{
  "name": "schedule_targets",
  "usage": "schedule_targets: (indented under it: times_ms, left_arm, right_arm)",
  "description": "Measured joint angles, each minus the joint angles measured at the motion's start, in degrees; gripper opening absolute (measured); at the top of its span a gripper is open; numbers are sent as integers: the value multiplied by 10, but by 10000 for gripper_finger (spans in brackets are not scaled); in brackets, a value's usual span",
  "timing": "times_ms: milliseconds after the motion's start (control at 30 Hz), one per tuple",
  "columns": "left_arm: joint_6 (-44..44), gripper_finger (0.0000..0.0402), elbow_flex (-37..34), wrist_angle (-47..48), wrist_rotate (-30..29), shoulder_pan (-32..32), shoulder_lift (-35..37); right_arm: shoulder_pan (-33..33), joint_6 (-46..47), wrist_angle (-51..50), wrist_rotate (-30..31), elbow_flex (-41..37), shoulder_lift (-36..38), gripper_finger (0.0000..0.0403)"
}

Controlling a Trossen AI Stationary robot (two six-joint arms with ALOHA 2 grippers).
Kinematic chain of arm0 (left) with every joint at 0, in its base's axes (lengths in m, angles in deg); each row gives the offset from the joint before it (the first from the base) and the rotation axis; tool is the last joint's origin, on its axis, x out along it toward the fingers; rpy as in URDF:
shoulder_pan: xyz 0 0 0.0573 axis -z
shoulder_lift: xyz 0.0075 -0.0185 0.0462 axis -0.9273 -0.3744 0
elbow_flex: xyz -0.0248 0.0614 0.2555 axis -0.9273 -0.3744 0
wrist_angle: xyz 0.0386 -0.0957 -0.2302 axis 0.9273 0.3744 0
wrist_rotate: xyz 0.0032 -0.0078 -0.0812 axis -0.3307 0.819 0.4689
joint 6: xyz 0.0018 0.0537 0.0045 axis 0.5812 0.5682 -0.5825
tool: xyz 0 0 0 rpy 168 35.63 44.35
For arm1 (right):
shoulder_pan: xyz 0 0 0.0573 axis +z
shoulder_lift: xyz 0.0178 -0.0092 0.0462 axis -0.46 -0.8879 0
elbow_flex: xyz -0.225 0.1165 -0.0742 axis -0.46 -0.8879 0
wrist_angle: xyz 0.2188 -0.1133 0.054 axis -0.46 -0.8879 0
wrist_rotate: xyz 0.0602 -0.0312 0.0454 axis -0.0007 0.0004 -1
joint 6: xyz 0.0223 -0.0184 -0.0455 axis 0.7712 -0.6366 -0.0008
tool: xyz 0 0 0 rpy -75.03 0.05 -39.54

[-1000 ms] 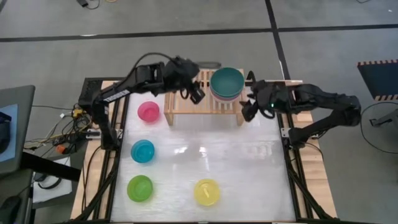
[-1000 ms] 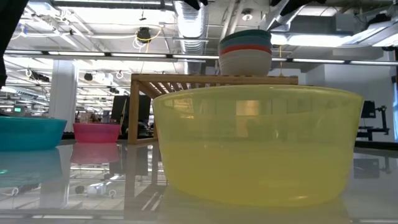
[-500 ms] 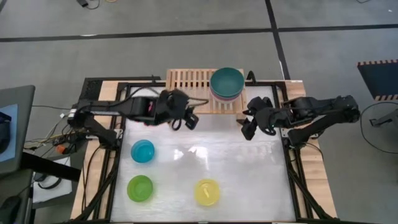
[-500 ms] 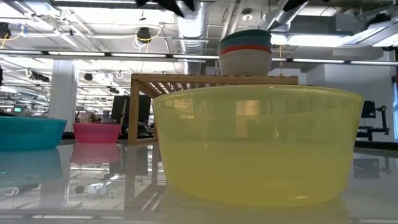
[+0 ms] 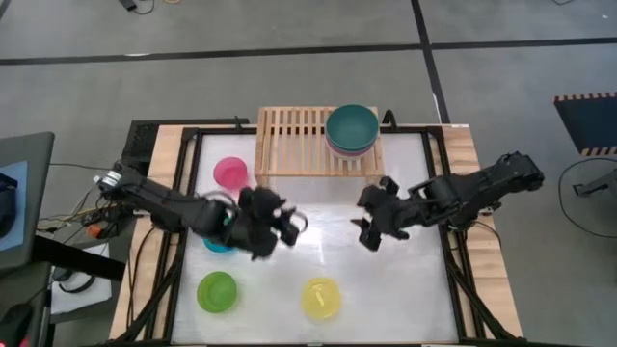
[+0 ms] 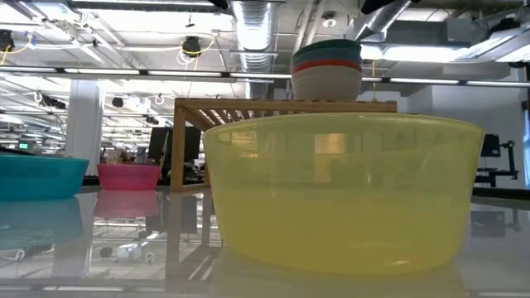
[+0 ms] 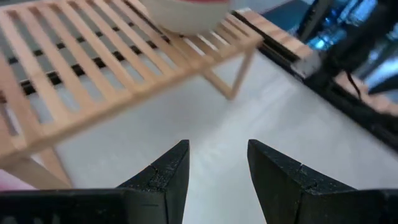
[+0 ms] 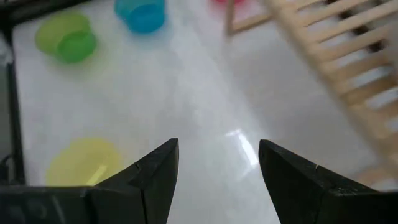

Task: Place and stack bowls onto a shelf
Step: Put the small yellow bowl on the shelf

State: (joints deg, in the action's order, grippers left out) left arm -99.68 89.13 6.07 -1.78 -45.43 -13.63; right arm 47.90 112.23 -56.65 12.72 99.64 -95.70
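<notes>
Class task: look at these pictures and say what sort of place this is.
Probably a robotics lab in a big open workshop: two robot arms sit at a framed test table, bare ducts and strip lights hang overhead, and coloured bowls are stacked on a wooden rack.

No text, label, brand, number or sign can be read anywhere; the room behind the desk (image 6: 99,248) may hold signs, but none is legible.

bundle of coloured cables (image 5: 92,207) lying just off the table's left edge | dark monitor stand (image 5: 24,193) sitting further left | striped box (image 5: 588,120) standing well off the right edge | ceiling ducts (image 6: 257,25) running overhead
</notes>
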Motion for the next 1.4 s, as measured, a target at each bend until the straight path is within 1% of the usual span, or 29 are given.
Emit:
schedule_targets:
  times_ms: [67,133,267,367,433,533,667,800,967,1133,1267,1400]
  left_arm:
    - [9,146,0,9,3,16,-14]
    - [26,146,0,14,21,24,-26]
    - [77,146,0,12,87,25,-39]
    - [113,146,-3,8,108,24,-39]
    - [118,146,-16,9,111,30,-35]
    - [92,146,-52,-1,117,53,-22]
    - [54,146,-118,-56,118,105,-1]
    - [28,146,-170,-119,115,147,7]
    - [-27,146,-199,-146,112,182,7]
    - [-57,146,-203,-142,80,217,7]
    - [-78,146,-203,-141,57,233,7]
    - [-99,146,-203,-134,55,236,7]
  right_arm:
    - [3,12,9,-36,0,-18,249]
    - [9,45,5,-61,0,-38,249]
    - [32,103,6,-89,0,-82,249]
    - [50,138,22,-100,0,-120,249]
    - [59,158,37,-116,0,-148,249]
    - [65,185,86,-144,0,-188,249]
    - [73,205,154,-161,0,-236,249]
    - [73,226,157,-162,1,-279,249]
    - [72,226,161,-175,1,-316,249]
    - [74,212,178,-182,1,-338,246]
    - [67,208,194,-192,0,-359,224]
    - [60,204,207,-201,1,-376,178]
